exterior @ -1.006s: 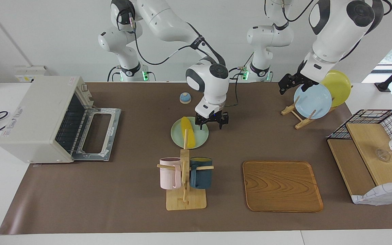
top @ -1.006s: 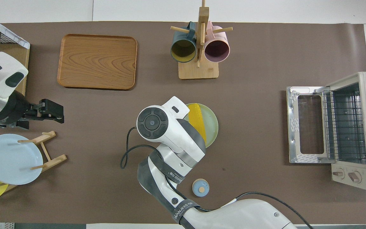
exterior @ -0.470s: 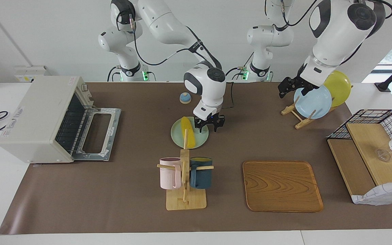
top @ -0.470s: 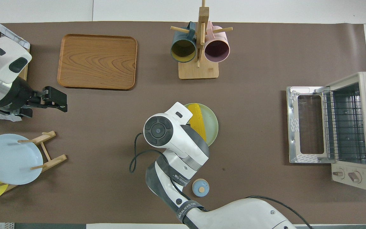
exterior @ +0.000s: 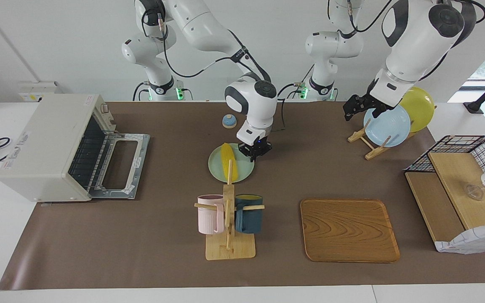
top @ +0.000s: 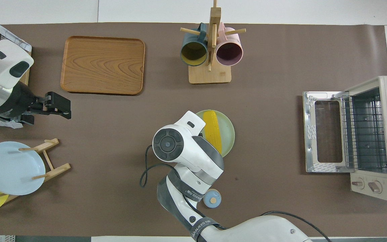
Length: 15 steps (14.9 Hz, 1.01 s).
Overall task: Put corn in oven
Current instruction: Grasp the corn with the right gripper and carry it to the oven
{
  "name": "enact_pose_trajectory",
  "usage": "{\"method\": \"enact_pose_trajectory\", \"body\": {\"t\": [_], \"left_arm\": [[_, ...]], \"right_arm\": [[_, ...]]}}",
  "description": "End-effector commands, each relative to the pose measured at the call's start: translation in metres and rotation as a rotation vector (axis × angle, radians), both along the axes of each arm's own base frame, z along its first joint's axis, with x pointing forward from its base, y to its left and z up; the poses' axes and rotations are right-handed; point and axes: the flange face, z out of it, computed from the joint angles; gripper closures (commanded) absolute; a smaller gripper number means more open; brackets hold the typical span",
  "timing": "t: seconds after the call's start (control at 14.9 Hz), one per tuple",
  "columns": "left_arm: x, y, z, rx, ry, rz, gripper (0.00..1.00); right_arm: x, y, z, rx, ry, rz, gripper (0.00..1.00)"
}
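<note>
Corn (top: 212, 131) lies on a pale green plate (top: 228, 134), partly under the right arm; the oven (top: 364, 137) stands open.

We see both views evenly and brightly lit, with soft, diffuse light from above. Shadows are short and faint: a thin dark edge under the wooden tray (exterior: 349, 230), a small one beside the mug rack (top: 209, 50), and a soft patch on the brown worktop (top: 267, 188) under the right arm. Daylight enters through a window at the facing view's edge toward the left arm's end. The white walls look slightly washed out. The oven (exterior: 53, 145) door's glass shows mild reflection. Both pictures are sharp throughout, without motion blur; straight edges bow only slightly near the corners.
</note>
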Motion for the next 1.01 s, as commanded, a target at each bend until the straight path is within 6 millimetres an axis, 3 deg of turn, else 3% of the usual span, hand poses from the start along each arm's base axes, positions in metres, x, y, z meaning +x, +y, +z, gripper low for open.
{"method": "enact_pose_trajectory", "body": {"t": [0.0,0.13,0.27,0.47,0.54,0.94], "left_arm": [[-0.001,0.004,0.007,-0.014,-0.001,-0.004,0.0],[-0.001,0.004,0.006,-0.013,-0.003,0.006,0.0],[-0.004,0.005,0.012,-0.014,-0.012,0.006,0.0],[-0.004,0.006,0.012,-0.012,-0.009,0.007,0.0],[-0.003,0.006,0.012,-0.012,-0.008,0.007,0.0],[-0.004,0.002,0.01,-0.007,-0.004,-0.004,0.0]], "right_arm": [[0.02,-0.014,0.029,-0.122,-0.013,0.033,1.0],[0.027,-0.026,0.04,-0.174,0.018,-0.001,1.0],[0.039,-0.064,0.061,-0.201,0.036,-0.067,1.0],[0.052,-0.136,0.091,-0.21,0.071,-0.145,1.0],[0.054,-0.176,0.097,-0.209,0.09,-0.17,1.0],[0.056,-0.34,0.109,-0.193,0.189,-0.185,1.0]]}}
